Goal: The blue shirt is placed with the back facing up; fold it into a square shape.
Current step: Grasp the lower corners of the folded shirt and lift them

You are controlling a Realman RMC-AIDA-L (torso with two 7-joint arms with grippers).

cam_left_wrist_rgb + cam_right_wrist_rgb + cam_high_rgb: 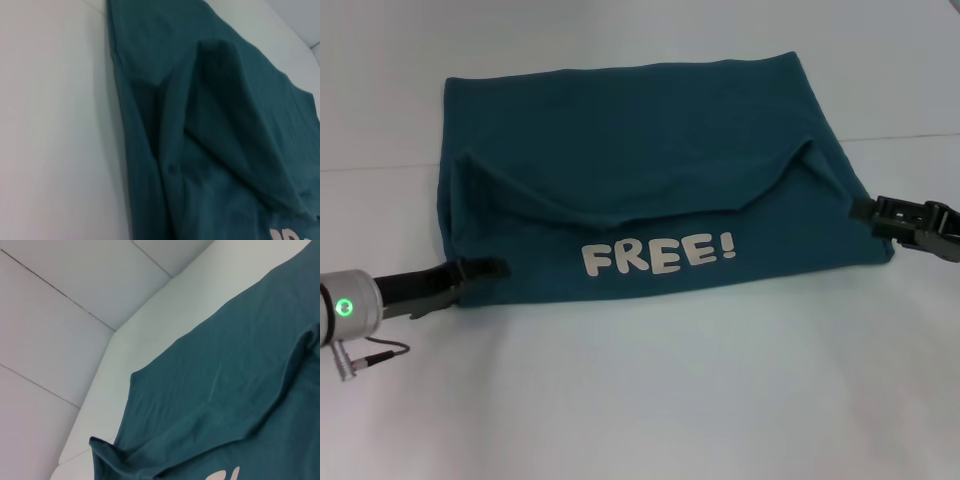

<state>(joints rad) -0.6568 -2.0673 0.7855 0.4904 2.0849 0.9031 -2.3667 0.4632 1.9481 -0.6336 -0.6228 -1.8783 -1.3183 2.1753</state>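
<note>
Both end effectors, left (490, 268) and right (865, 209), flank the folded blue shirt (650, 170).

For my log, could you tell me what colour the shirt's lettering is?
White lettering on the teal-blue shirt; clearest in the head view.

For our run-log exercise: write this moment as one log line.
blue shirt: folded, FREE! lettering up | left gripper: at its near-left edge | right gripper: at its right edge | table

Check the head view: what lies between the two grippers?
Only the blue shirt, its folded near part with the white FREE! lettering, spans from the left gripper to the right gripper; nothing else shows there.
</note>
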